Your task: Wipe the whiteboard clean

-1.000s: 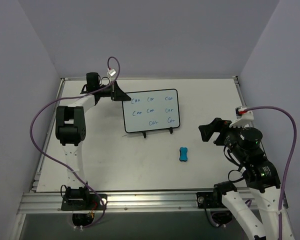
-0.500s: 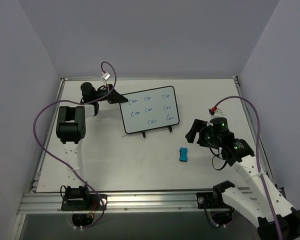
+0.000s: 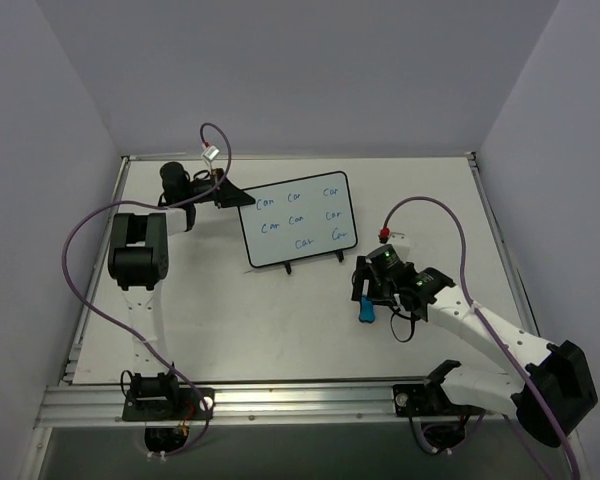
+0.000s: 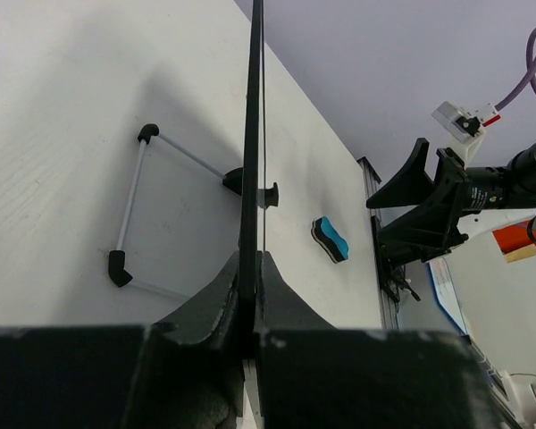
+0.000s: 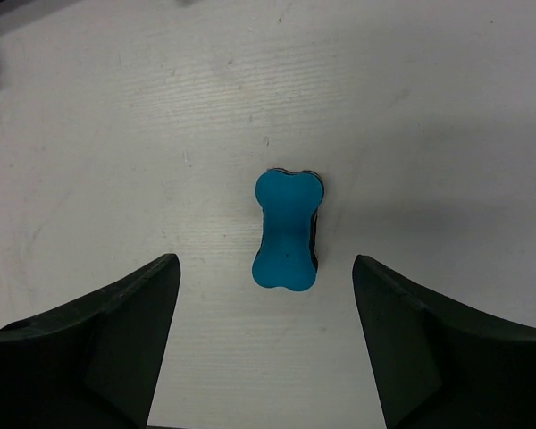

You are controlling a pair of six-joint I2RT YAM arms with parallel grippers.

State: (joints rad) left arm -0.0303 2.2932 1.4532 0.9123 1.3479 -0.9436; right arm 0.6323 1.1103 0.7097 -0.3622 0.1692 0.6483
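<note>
Jaws, right: parted wide, gripping nothing. The right gripper (image 5: 263,261) hangs directly over the blue eraser (image 5: 288,231), one finger either side of it and both clear of it (wrist view shows bare table (image 5: 116,134) in each gap). The eraser lies flat, long axis running away from the camera.

Jaws, left: clenched. The left gripper (image 4: 250,268) pinches the whiteboard (image 3: 300,220) by its left edge, the board seen edge-on between the fingers.

Whiteboard stands toward the far middle of the table on its two small feet, blue "car" written in rows across it, none wiped. The eraser sits on the near side, just right of the feet.

Step in hand, as I read it: fetching the eraser, the board braced. Next move calls for a straight descent, closing across the eraser's narrow waist, then lifting to the written face.
</note>
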